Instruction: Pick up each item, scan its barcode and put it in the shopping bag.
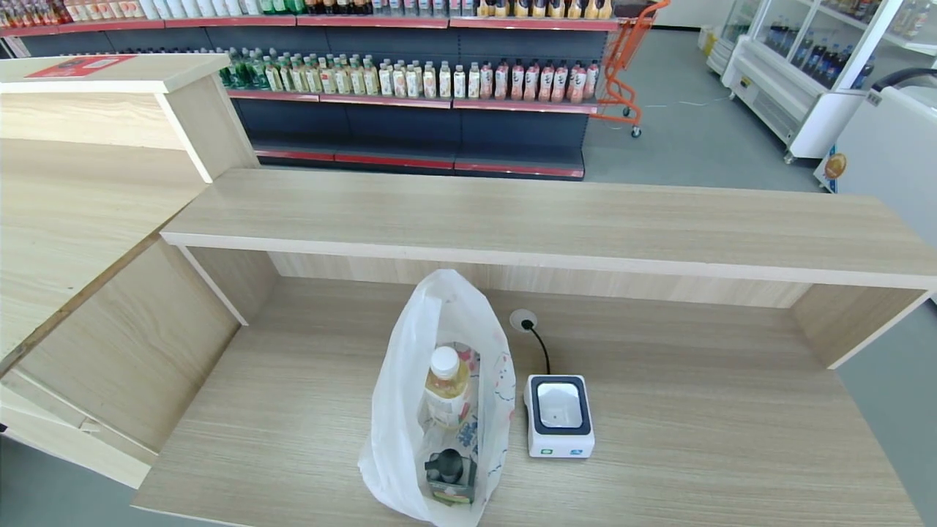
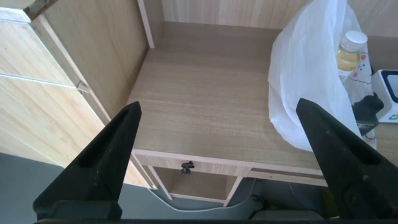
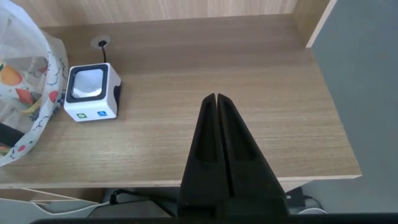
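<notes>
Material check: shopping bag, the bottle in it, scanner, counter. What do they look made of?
The shopping bag: thin plastic film, white, translucent, crinkled, contents showing through.
The bottle: likely clear plastic, white cap, pale liquid visible.
The scanner: white moulded plastic casing, dark frame around a glossy window.
The counter: matte light wood-grain, probably laminate board; solid wood not ruled out.

No text can be read: the label on the bottle [image 1: 446,388] in the shopping bag [image 1: 395,439], the front icons on the scanner [image 1: 558,417] and the red sign [image 1: 79,66] at upper left are all too small.
</notes>
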`<state>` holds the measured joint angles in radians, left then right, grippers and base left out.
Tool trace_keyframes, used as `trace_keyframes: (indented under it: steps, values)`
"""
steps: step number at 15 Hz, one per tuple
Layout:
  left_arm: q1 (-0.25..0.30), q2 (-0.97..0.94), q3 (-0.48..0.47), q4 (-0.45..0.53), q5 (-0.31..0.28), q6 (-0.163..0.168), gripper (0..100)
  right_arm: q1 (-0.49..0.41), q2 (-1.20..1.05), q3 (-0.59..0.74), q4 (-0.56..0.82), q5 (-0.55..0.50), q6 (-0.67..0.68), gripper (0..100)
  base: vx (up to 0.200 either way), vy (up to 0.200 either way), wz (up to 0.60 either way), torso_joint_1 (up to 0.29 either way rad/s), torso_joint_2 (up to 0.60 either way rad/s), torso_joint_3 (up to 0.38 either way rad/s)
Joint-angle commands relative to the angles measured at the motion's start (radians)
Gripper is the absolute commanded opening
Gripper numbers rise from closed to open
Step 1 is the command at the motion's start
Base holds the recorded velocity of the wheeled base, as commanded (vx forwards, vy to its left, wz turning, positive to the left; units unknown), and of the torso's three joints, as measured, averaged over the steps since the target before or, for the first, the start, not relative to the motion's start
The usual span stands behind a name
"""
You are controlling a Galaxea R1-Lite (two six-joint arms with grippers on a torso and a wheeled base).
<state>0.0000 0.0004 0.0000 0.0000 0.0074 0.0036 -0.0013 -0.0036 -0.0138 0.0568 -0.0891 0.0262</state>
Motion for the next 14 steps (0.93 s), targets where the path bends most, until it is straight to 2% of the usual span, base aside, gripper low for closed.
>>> trace_keyframes:
  steps: [1, 14]
  values:
    - [0.000, 0.000, 0.000, 0.000, 0.000, -0.001, 100, 0.000, 0.004, 0.000, 0.000, 0.000, 0.000, 0, 0.000, 0.000, 0.00, 0.000, 0.00, 0.000]
    - [0.000, 0.001, 0.000, 0.000, 0.000, -0.001, 100, 0.000, 0.004, 0.000, 0.001, 0.000, -0.011, 0, 0.000, 0.000, 0.00, 0.000, 0.00, 0.000]
